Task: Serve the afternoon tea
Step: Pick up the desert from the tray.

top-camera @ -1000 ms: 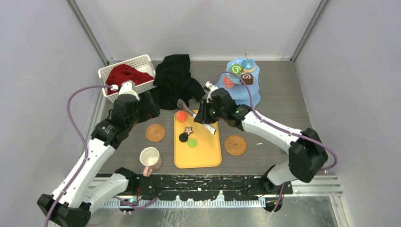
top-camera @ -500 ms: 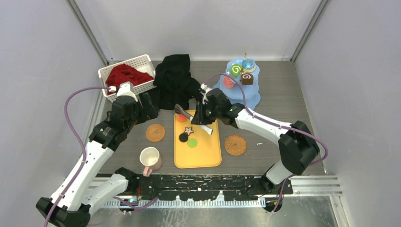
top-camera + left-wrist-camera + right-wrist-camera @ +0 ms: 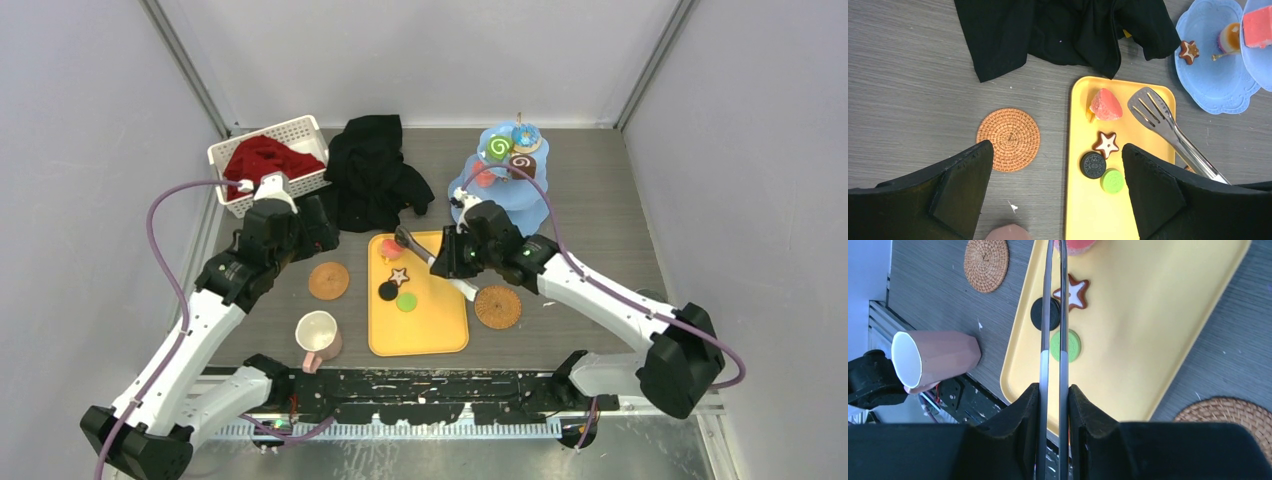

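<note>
Treat the red sweet (image 3: 1105, 104), at the far end of the yellow tray (image 3: 1083, 215), as light, small and probably firm; judge the best hold to be across its broad middle, between the tong tips. Note the right gripper (image 3: 1054, 390) clamped on the handles of the metal tongs (image 3: 1158, 112), blades squeezed nearly together, slotted tip just beside the sweet and not around it. Note the left gripper (image 3: 305, 228) with jaws spread wide and holding nothing, above the table (image 3: 600, 220) near a woven coaster (image 3: 1008, 139). Expect smooth metal to slip on so small a piece; squeeze gently. Find the star cookie (image 3: 1106, 145), black sandwich cookie (image 3: 1093, 165) and green cookie (image 3: 1112, 180) nearer on the same tray, all flat and likely harder to pinch. Allow for the slick tray floor, the partly loaded blue three-tier stand (image 3: 530, 208) beyond the tray's far right corner, and the black cloth (image 3: 1048, 30) close to its far edge.
</note>
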